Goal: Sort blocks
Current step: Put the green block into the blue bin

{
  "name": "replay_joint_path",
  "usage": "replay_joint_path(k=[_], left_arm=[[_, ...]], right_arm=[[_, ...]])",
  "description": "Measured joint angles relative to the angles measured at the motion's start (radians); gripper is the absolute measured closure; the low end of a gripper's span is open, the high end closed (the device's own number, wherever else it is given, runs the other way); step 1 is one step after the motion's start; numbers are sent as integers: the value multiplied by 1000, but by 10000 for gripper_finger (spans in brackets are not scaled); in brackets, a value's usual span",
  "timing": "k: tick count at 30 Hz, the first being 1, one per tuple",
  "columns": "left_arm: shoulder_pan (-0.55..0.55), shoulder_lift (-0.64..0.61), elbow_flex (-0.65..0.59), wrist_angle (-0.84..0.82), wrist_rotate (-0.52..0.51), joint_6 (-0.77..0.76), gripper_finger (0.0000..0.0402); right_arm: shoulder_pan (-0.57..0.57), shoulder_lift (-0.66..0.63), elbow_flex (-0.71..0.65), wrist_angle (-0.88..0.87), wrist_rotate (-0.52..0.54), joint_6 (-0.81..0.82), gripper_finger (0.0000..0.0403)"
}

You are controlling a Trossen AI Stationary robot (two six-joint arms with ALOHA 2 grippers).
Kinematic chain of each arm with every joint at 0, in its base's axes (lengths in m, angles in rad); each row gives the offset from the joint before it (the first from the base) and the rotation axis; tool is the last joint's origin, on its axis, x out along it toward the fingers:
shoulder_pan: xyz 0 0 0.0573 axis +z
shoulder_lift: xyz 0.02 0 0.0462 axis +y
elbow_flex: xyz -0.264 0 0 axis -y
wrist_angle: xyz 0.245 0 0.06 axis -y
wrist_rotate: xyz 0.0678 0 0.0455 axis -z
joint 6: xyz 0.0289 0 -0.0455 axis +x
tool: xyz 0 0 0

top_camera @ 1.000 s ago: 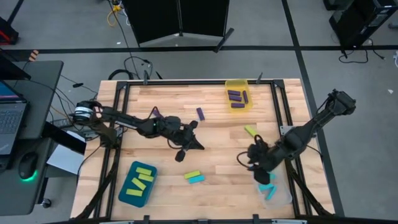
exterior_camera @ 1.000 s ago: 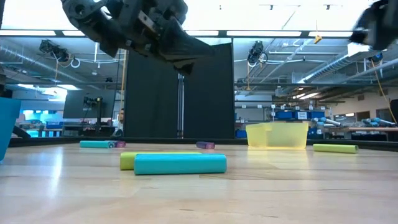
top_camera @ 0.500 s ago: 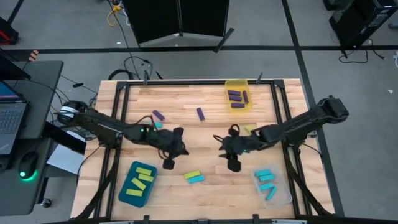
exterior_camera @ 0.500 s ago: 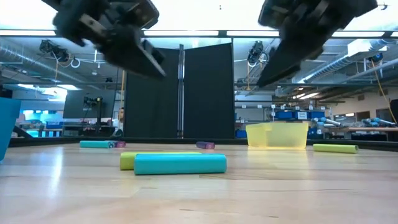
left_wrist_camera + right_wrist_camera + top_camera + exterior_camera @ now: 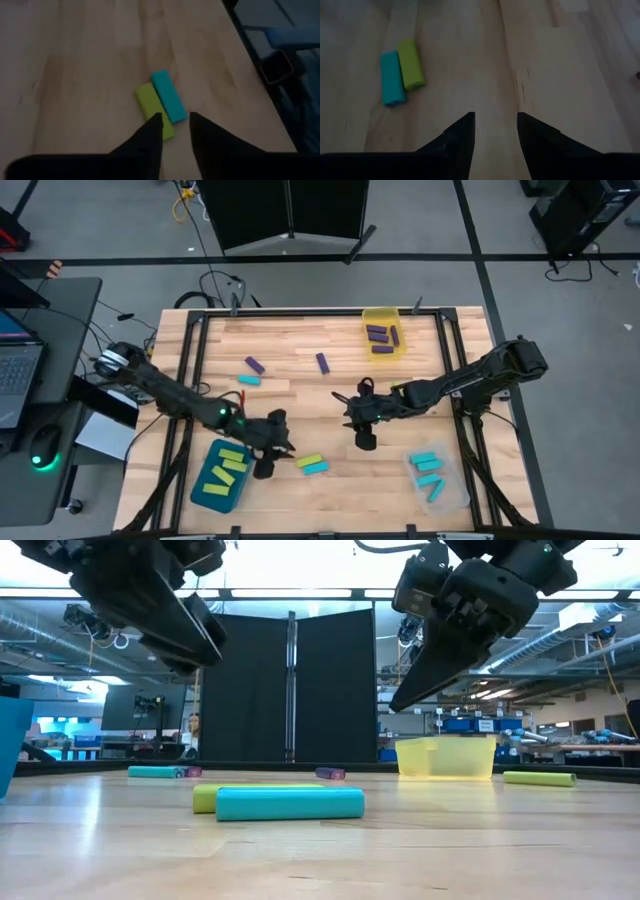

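left pincer moved beside green–cyan blocks — spread, empty | right pincer spread

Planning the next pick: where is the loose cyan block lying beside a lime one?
In the high view, the cyan block lies touching the lime block, near the table's front edge, just right of the left claw.
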Motion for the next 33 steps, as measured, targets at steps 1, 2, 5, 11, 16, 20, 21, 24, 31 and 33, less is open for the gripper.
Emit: replay_joint_path(k=[1,2,5,11,16,20,21,24,31,33], left_arm=[[-10,13,2,5,-21,-13,284],[-17,26,4,7,-46,-24,271],[-30,72,4,21,-84,-90,234],[-35,147,5,52,-112,-177,174],[-47,201,8,95,-115,-180,144],[-58,240,41,90,-127,-176,132],[-61,252,52,89,-134,-172,130],[-67,290,83,27,-146,-172,128],[-68,365,136,-22,-150,-170,128],[-68,374,143,-13,-156,-169,128]], right_arm=[[0,0,0,-2,0,-3,245],[0,0,0,-5,0,-4,245],[0,-2,0,9,0,-10,245],[0,-4,0,18,9,-30,245],[0,-4,0,32,12,-36,245],[0,-5,0,39,19,-36,245],[0,-5,0,39,29,-36,245],[1,-5,0,44,39,-36,245],[3,-5,0,65,41,-34,245],[6,-5,0,63,41,-33,245]])
